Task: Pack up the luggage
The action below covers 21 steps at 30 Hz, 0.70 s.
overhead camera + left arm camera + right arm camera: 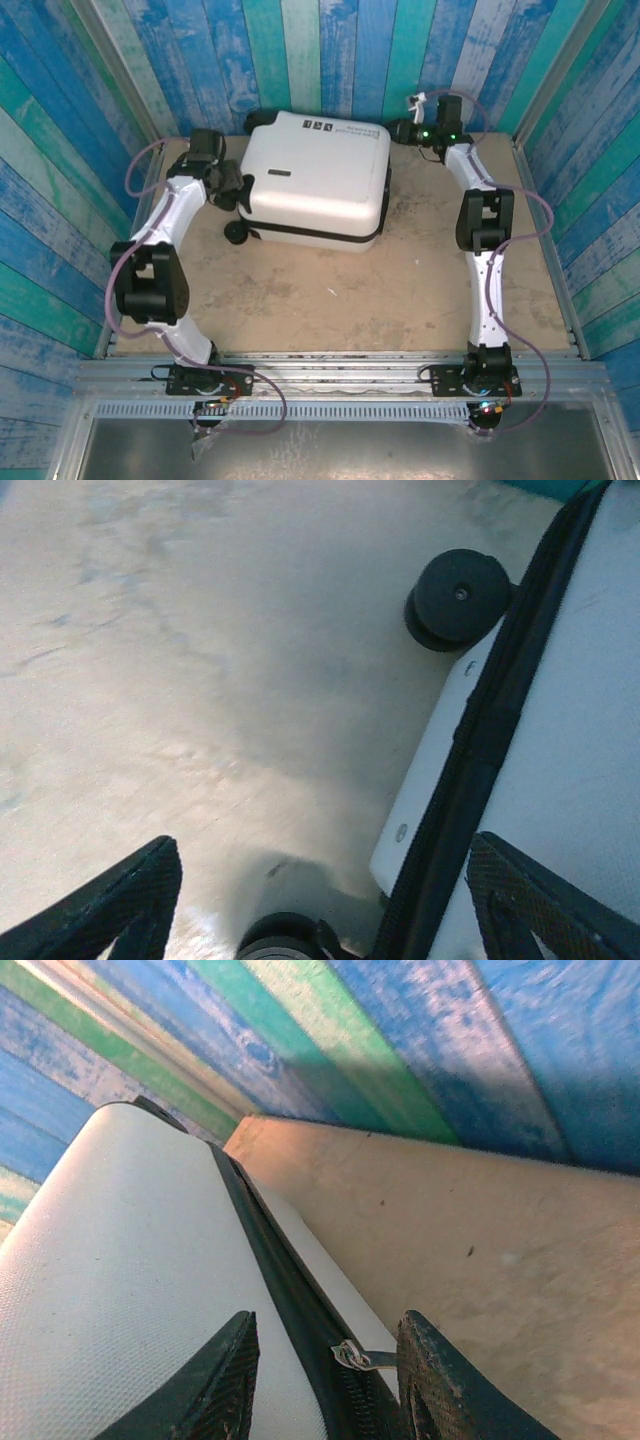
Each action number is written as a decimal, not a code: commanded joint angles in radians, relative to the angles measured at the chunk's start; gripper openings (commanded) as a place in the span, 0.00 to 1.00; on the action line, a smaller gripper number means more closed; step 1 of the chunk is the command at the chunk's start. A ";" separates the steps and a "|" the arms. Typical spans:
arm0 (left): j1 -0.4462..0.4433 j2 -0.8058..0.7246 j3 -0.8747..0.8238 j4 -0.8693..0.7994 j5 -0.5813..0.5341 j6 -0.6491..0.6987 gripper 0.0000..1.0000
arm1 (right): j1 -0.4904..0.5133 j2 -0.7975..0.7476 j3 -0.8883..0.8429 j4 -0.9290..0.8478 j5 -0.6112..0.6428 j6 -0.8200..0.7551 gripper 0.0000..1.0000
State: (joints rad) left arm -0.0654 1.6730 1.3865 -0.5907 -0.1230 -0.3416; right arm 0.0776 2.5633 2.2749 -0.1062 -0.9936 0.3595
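Luggage lies closed, white with black trim.

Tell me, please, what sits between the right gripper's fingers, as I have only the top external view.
Observer: A small silver zipper pull on the luggage, lying by its black zipper band; the right gripper straddles that band, jaws apart.
Operator: Thank you. How does the left gripper stand?
Observer: The left gripper is open at the luggage's edge: one finger over the shell, the other over the table, a black wheel ahead.
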 commanded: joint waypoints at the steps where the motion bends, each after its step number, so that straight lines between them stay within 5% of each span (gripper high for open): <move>1: -0.079 -0.156 -0.037 -0.023 0.019 0.002 0.80 | 0.233 -0.132 -0.146 -0.122 -0.241 -0.119 0.40; 9: -0.103 -0.471 -0.010 0.013 0.064 0.060 0.78 | 0.247 -0.466 -0.606 -0.111 -0.141 -0.221 0.40; 14: -0.463 -0.493 0.131 -0.080 -0.109 0.193 0.77 | 0.241 -0.704 -0.843 -0.140 0.046 -0.235 0.41; 21: -0.827 -0.489 0.090 -0.206 -0.118 0.209 0.72 | 0.143 -1.085 -1.067 -0.187 0.467 -0.133 0.42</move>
State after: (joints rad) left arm -0.8127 1.1923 1.5219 -0.6689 -0.2089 -0.1722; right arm 0.2653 1.6135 1.2652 -0.2569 -0.7326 0.1875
